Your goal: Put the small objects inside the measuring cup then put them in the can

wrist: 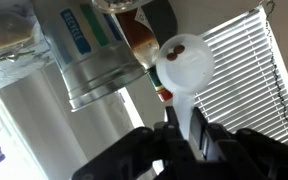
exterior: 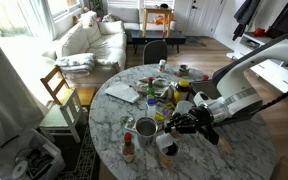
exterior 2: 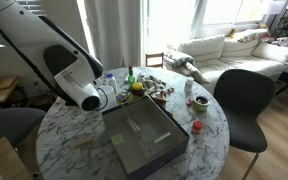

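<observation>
In the wrist view my gripper (wrist: pixel 180 130) is shut on the handle of the measuring cup (wrist: pixel 184 62), a small whitish scoop-like cup. A couple of small brown objects (wrist: pixel 179 48) lie in its bowl. The cup is held right beside a silvery can (wrist: pixel 99 60) with a blue and green label, near the can's rim. In an exterior view the gripper (exterior: pixel 189 123) hangs low over the round marble table (exterior: pixel 239 150), to the right of an open can (exterior: pixel 146 128). In the exterior view from the far side, the arm (exterior 2: pixel 69 75) hides the gripper and cup.
Bottles, jars and small items crowd the table's middle (exterior: pixel 159 92). A brown bottle (exterior: pixel 129 149) stands near the front edge. A grey box (exterior 2: pixel 144 140) lies on the table, with a mug (exterior 2: pixel 200 102) and a small red piece (exterior 2: pixel 197 126) beyond. Chairs (exterior 2: pixel 246 100) ring the table.
</observation>
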Motion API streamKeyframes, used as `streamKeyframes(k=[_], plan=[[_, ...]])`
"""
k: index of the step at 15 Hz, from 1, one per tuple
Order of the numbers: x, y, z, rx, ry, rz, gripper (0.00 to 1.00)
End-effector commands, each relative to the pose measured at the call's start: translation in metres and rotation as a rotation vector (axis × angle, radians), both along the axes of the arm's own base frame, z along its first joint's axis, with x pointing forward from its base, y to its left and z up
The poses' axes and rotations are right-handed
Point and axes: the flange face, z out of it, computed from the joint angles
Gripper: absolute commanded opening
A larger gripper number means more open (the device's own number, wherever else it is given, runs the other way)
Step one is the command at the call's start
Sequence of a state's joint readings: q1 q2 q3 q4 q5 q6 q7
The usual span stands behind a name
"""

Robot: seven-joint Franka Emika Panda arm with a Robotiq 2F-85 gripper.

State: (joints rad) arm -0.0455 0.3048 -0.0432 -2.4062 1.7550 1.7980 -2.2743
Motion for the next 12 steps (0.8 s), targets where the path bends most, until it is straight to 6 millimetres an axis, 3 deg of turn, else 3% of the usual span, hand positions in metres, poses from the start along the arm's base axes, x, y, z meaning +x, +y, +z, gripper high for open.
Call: streamKeyframes(k=[1,12], plan=[[-0.0083,-0.0027,-0.0075,0.052,-0.064,-0.029,0.05],[-0.0166,-0.0055,-0.0112,0.132,-0.162,-0.050,0.05]])
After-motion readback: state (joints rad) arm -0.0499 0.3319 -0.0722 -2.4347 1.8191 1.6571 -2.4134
